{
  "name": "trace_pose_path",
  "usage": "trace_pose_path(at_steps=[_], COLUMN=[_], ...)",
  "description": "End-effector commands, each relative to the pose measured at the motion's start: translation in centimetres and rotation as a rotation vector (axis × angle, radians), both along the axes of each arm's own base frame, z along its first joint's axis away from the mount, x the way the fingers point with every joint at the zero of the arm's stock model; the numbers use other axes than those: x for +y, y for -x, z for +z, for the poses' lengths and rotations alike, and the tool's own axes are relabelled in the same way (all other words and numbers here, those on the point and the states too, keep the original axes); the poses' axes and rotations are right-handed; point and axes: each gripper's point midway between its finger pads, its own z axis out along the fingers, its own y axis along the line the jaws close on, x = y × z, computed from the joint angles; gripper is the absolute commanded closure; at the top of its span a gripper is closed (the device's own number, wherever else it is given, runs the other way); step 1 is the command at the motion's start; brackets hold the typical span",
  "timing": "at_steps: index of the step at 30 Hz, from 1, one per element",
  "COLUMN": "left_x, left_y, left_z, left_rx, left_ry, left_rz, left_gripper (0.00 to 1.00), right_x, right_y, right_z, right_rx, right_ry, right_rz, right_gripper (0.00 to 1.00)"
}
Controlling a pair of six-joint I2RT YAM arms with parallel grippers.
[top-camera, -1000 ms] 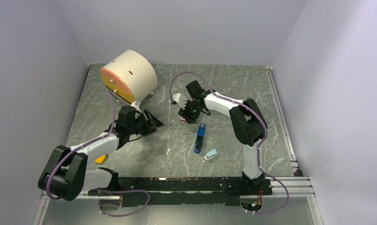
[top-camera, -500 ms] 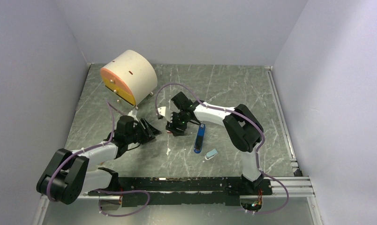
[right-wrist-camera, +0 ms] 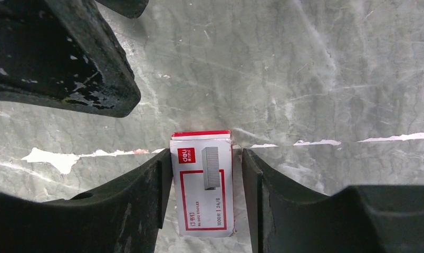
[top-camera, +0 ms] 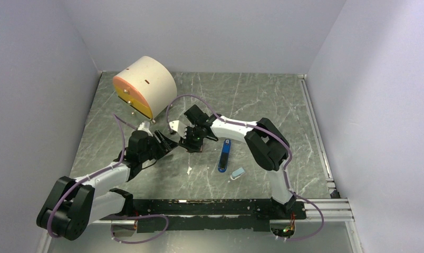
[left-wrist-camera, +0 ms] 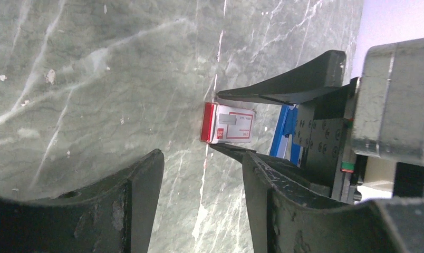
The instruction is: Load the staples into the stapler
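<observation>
A small red-and-white staple box [right-wrist-camera: 202, 184] sits between the fingers of my right gripper [right-wrist-camera: 205, 154], which is open around it at the table. The box also shows in the left wrist view [left-wrist-camera: 228, 124], lying between the right gripper's black fingers [left-wrist-camera: 289, 84]. The bare dark-grey staples are not in view. The blue stapler [top-camera: 224, 154] lies on the table to the right of the right gripper [top-camera: 191, 142]. My left gripper [left-wrist-camera: 202, 163] is open and empty. It faces the box from the left, a short way off [top-camera: 166, 143].
A cream cylinder with an orange face [top-camera: 145, 87] stands at the back left. A small light-blue and white oblong piece [top-camera: 237, 173] lies near the stapler's front end. The marbled grey table [top-camera: 252, 100] is walled on three sides.
My right gripper has moved left with the red-and-white box, away from the stapler and toward the left gripper. The left gripper has shifted slightly left and toward the front and now faces it closely.
</observation>
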Motion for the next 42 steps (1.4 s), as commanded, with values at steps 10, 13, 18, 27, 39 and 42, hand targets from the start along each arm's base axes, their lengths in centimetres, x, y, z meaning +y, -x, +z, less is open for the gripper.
trace_pose_path(at_steps=[10, 13, 18, 27, 39, 42], left_x=[-0.4, -0.7, -1.6, -3.5, -3.6, -3.5], left_y=[-0.7, -0.7, -0.7, -0.3, 0.0, 0.1], left_z=[1.0, 0.8, 0.6, 0.4, -1.1, -1.6], left_rx=[-0.060, -0.057, -0.055, -0.071, -0.062, -0.055], left_ry=[0.008, 0.011, 0.035, 0.095, 0.104, 0.089], left_rz=[-0.034, -0.048, -0.097, -0.214, -0.219, -0.229], left_gripper=[0.36, 0.36, 0.39, 0.55, 0.61, 0.65], right_x=[-4.1, -4.4, -4.1, -1.9, 0.0, 0.2], right_y=[2.5, 2.4, 2.2, 2.6, 4.1, 4.1], right_z=[-1.7, -1.8, -2.3, -0.6, 0.0, 0.0], right_rx=[0.028, 0.036, 0.042, 0.021, 0.043, 0.040], right_ry=[0.120, 0.118, 0.114, -0.011, -0.085, -0.095], right_rz=[0.072, 0.077, 0.073, 0.090, 0.130, 0.129], right_gripper=[0.41, 0.43, 0.53, 0.64, 0.63, 0.63])
